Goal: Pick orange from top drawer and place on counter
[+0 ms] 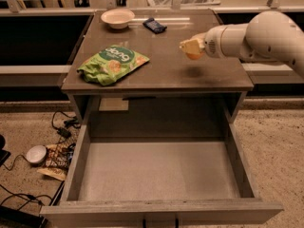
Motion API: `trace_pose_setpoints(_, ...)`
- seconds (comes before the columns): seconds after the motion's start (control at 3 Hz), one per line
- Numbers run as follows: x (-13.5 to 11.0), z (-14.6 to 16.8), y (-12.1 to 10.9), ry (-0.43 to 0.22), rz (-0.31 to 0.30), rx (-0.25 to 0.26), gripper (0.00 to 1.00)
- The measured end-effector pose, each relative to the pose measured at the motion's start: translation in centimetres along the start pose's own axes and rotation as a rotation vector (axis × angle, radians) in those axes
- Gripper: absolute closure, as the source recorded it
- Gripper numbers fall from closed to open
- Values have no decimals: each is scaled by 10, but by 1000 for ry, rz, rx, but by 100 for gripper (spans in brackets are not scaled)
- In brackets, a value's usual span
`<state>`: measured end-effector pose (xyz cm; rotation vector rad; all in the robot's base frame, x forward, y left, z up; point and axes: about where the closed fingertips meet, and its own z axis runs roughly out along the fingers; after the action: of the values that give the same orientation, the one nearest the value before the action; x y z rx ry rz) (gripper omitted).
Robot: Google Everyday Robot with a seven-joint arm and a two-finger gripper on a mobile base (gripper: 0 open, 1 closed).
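Note:
My gripper [191, 47] reaches in from the right on a white arm and is shut on the orange [194, 55], which peeks out below the pale fingers. It hovers a little above the right part of the counter [171, 65], casting a shadow there. The top drawer [159, 170] stands pulled fully open below, its grey floor bare.
A green snack bag [112, 63] lies on the counter's left side. A white bowl [117, 18] and a dark small packet [155, 25] sit at the back. Cables and a round white object [36, 153] lie on the floor at the left.

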<state>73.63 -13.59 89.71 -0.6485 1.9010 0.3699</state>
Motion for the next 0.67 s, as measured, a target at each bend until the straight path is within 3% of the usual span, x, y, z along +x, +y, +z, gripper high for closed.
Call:
trace_pose_setpoints(0.33,31,0,3,24,39,41,100)
trace_pose_setpoints(0.67,35,3,7,30,40,35,82)
